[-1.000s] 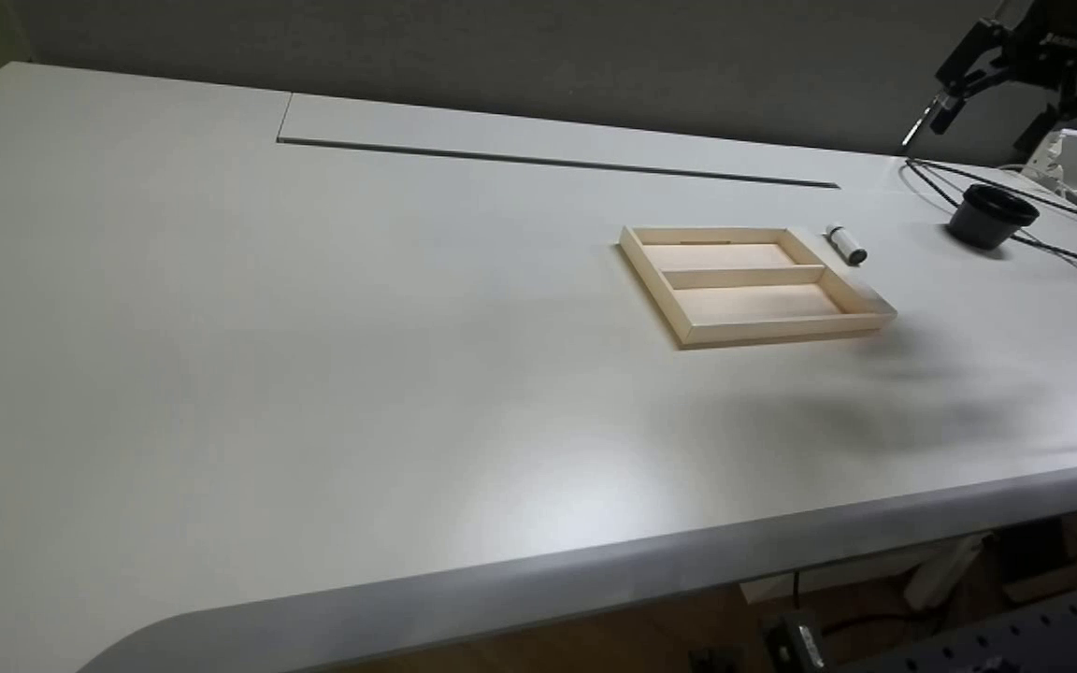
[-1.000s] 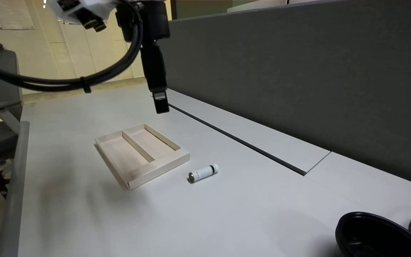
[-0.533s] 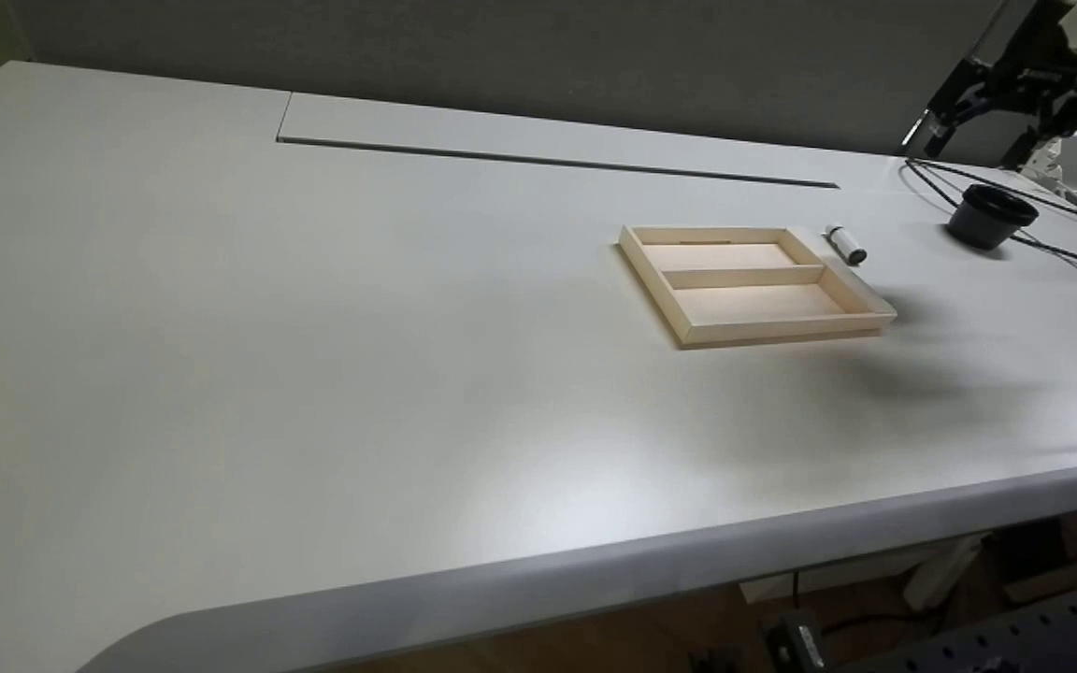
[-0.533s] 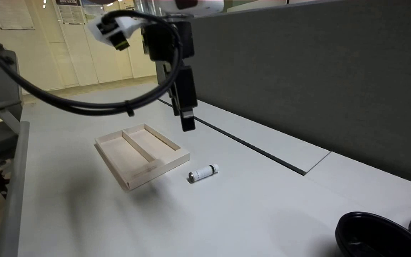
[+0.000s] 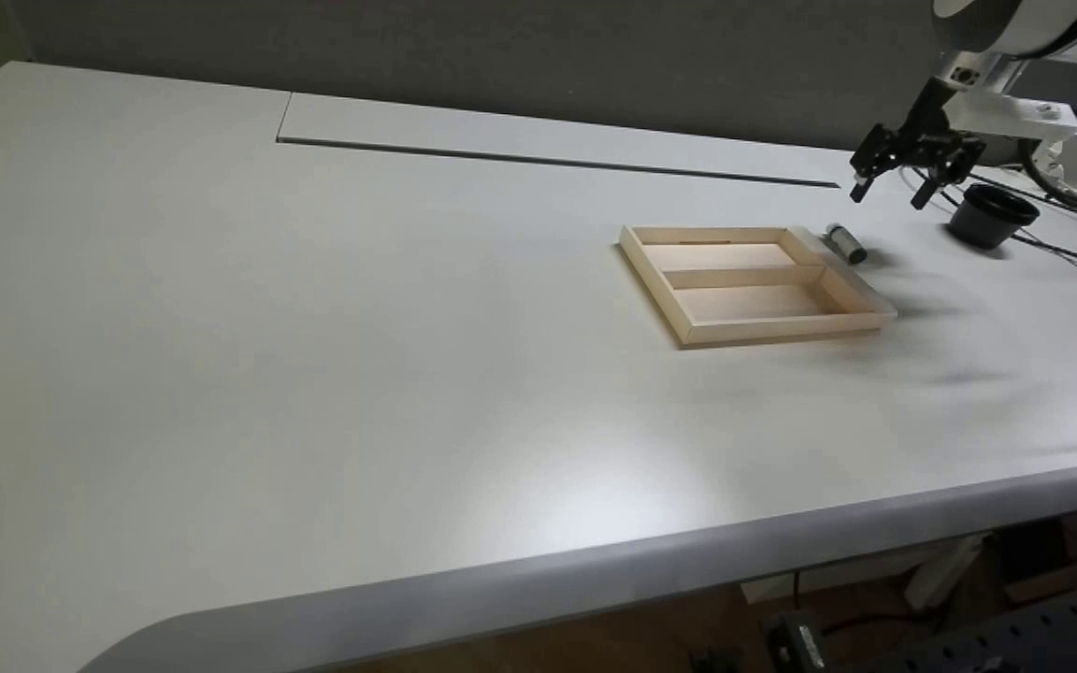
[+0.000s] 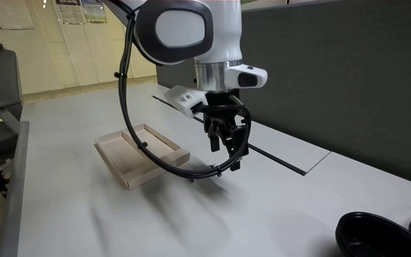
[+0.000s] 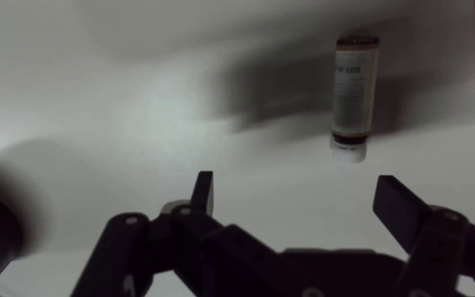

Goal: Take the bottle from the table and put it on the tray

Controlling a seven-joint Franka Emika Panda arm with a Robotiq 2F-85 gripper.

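One cylindrical white-labelled brown bottle [image 7: 353, 95], probably light, slick glass best pinched mid-label, lies beside the rectangular pale-wood tray [image 5: 744, 278], the black two-fingered gripper [image 7: 294, 192] nearby, jaws apart and empty.

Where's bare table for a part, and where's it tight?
Biggest bare patch in an exterior view: table left of the tray, between the dark line and the front edge. Also the stretch between tray and front edge. Crowded: right of the tray, with the bottle lying beside it, the open claw hanging above, then the black bowl and cables.
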